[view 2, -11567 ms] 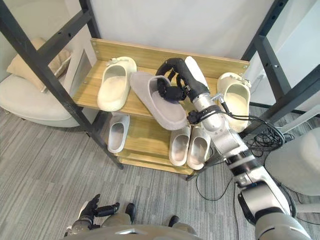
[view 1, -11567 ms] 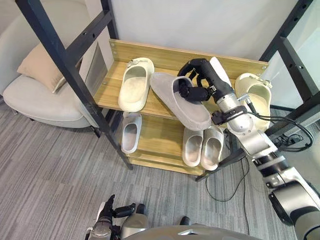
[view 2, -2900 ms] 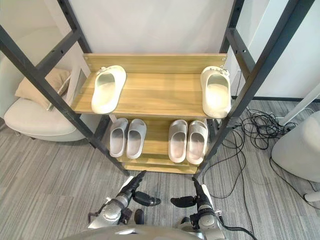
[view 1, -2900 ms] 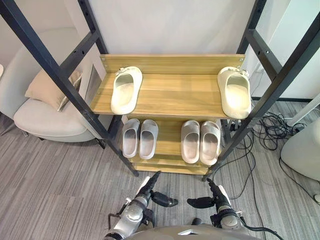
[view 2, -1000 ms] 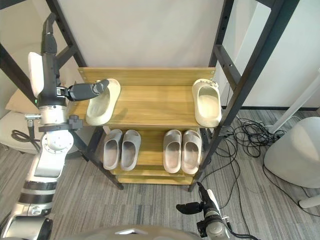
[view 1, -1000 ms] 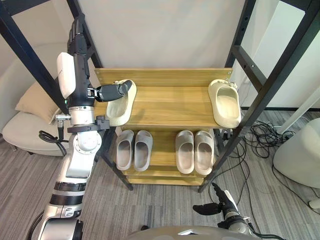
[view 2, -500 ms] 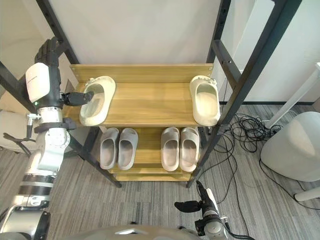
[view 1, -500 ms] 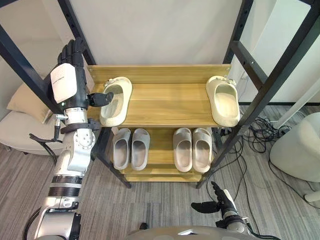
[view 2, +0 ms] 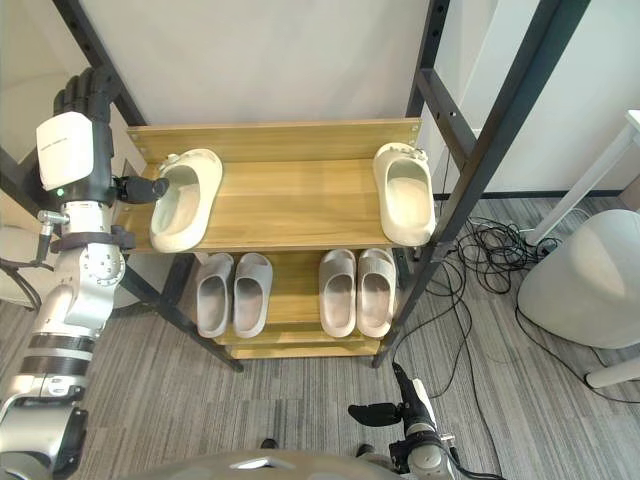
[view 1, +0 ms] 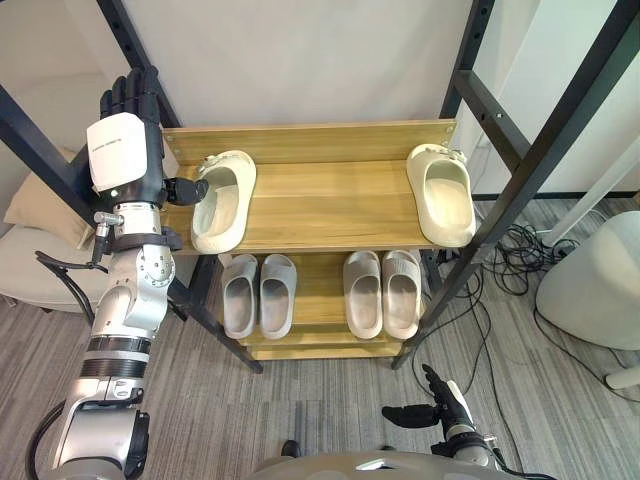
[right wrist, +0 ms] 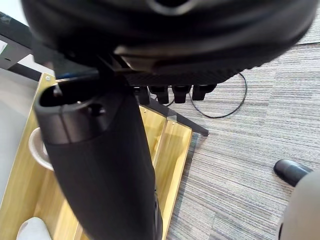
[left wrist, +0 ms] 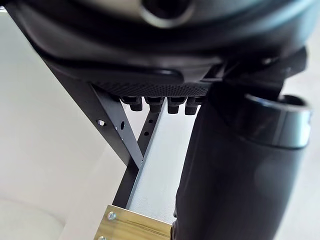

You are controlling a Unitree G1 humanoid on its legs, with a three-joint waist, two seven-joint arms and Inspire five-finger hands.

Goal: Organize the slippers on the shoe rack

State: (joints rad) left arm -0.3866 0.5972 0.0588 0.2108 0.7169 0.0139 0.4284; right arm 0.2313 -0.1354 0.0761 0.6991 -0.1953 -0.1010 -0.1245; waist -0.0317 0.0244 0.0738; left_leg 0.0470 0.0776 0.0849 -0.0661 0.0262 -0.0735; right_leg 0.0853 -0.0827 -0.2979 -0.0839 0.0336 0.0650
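A smooth, rounded cream slipper (view 1: 222, 200) lies on the wooden shoe rack (view 1: 330, 205). The left hand (view 1: 125, 135) and the right hand (view 1: 432, 412) have straight, empty fingers.

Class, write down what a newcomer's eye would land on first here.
The left hand, raised at the left end of the shoe rack, thumb beside a cream slipper on the top shelf. The other cream slipper lies at that shelf's right end; grey slippers below sit in pairs.

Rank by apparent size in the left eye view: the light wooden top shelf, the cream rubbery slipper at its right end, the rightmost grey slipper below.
1. Light wooden top shelf
2. Cream rubbery slipper
3. Rightmost grey slipper, though farther from the camera, so real size is unsure.
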